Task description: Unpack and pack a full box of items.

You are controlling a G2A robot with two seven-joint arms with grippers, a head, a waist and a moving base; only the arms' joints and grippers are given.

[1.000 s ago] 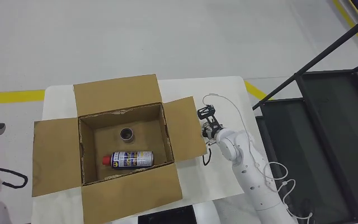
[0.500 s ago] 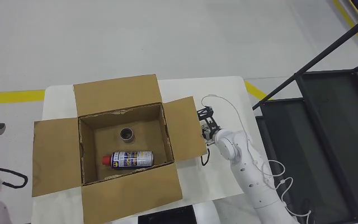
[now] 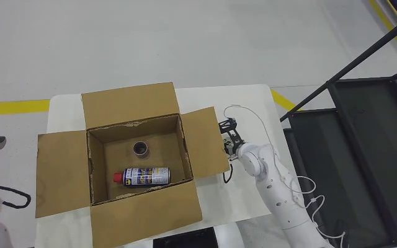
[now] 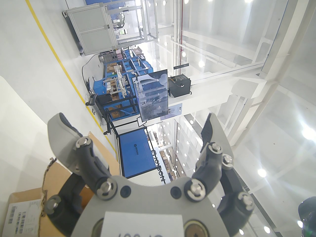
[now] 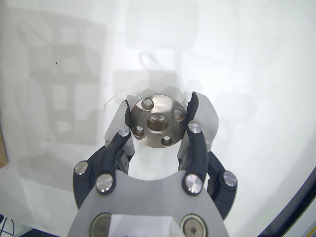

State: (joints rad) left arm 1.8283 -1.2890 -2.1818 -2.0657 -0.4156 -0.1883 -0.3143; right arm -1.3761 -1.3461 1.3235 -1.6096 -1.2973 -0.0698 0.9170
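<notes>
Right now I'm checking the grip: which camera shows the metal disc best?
The right wrist view: the metal disc lies face-on between the fingers of the right gripper, holes clear. In the top view it is too small to tell beside the box flap; the left wrist view faces the ceiling.

I can't tell what the small round thing (image 3: pixel 141 148) in the box (image 3: pixel 127 102) is; the left wrist view crops the box
</notes>
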